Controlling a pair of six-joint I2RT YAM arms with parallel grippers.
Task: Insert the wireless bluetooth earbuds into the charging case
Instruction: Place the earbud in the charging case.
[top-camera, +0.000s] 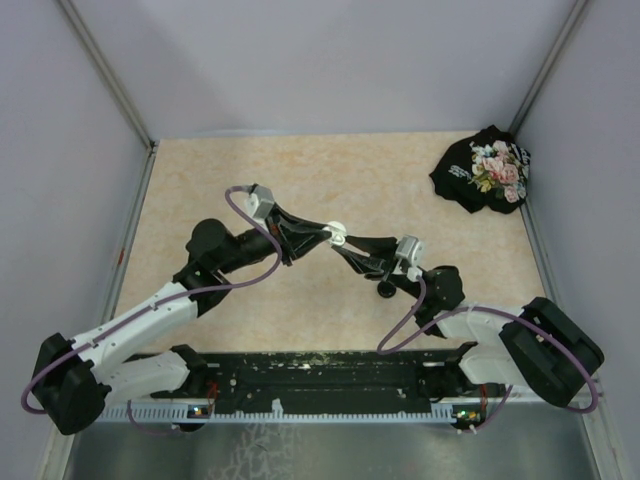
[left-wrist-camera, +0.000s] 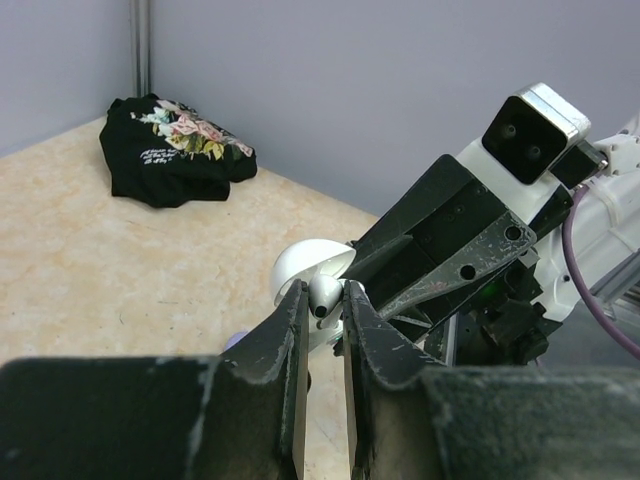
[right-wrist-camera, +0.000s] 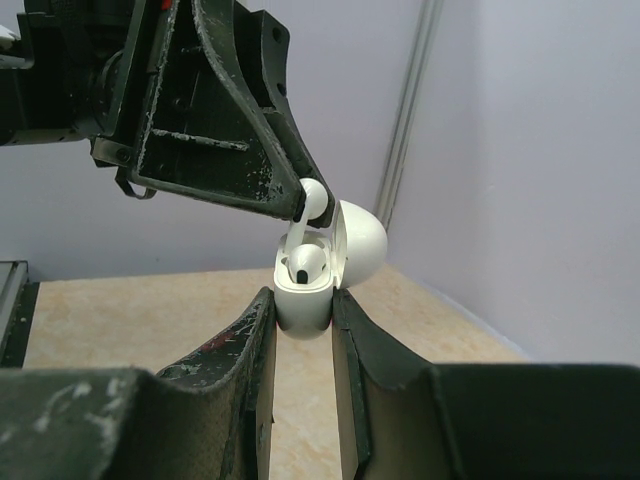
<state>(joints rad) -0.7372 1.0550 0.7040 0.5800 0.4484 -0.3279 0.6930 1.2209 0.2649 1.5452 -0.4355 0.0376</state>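
Right wrist view: right hand (right-wrist-camera: 302, 318) clamps the open case (right-wrist-camera: 305, 292); left hand (left-wrist-camera: 325, 296) pinches an earbud (right-wrist-camera: 314, 200) over its mouth. Insertion seems underway; next, lower the stem straight into the free socket.

Glossy white plastic is gleaming on the charging case (right-wrist-camera: 302, 318) and the earbud (right-wrist-camera: 314, 200). The matt black right claw (right-wrist-camera: 303, 296) and left claw (left-wrist-camera: 324, 292) are showing pale, rough scuffs. The worktop (top-camera: 330, 170) is looking like matt, mottled beige stone, and a black flower-printed cloth (top-camera: 483, 170) is showing soft creases.
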